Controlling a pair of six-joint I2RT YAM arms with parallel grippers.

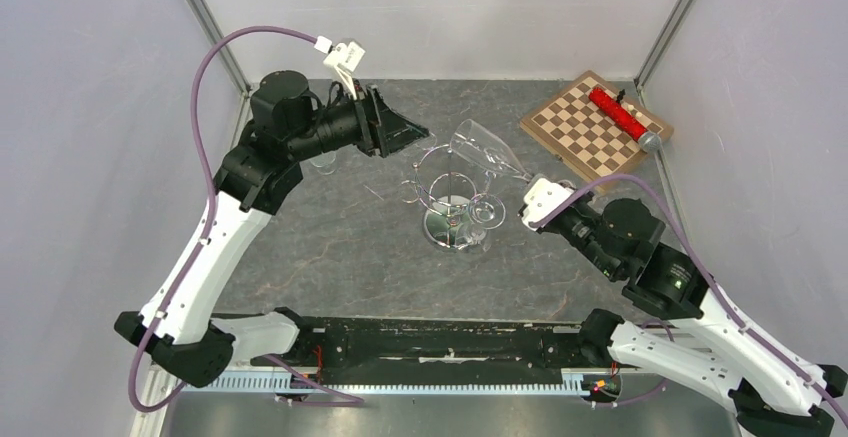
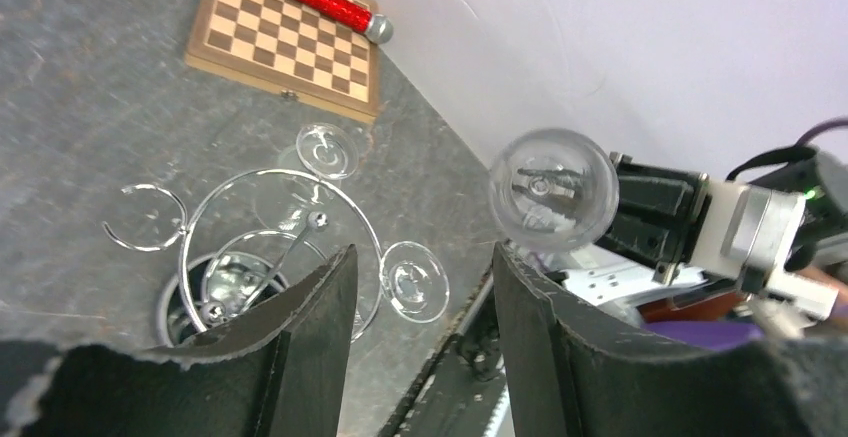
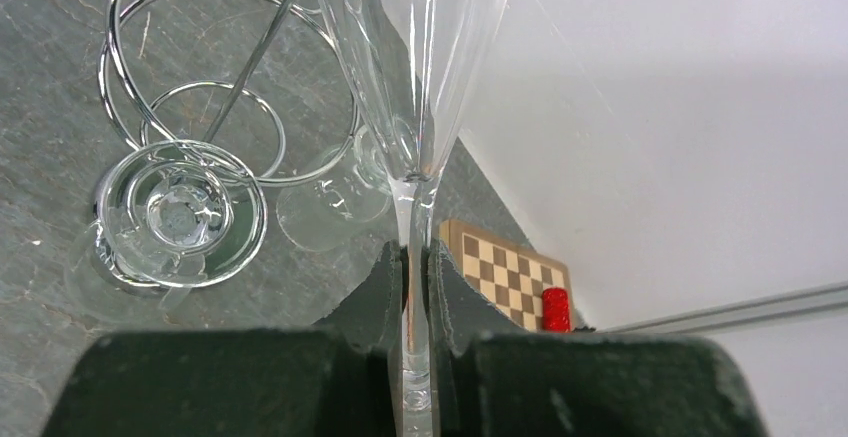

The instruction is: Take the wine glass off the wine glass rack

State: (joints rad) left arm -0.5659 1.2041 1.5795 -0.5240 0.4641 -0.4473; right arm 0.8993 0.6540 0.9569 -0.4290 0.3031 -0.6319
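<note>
From above, the right gripper [image 1: 527, 181] pinches the wine glass [image 1: 487, 150] by its stem, tilting it bowl-first toward ten o'clock above the wine glass rack [image 1: 447, 185], seemingly clear of its loops; the left gripper [image 1: 408, 137] hangs at the rack's ten o'clock, fingers spread, likely ready to steady the bowl; its own camera looks between those parted fingers at the bowl's mouth, up at two o'clock; the right wrist shows pads [image 3: 385, 285] pressed on the stem, other glasses [image 3: 180, 212] hanging at nine o'clock.
</note>
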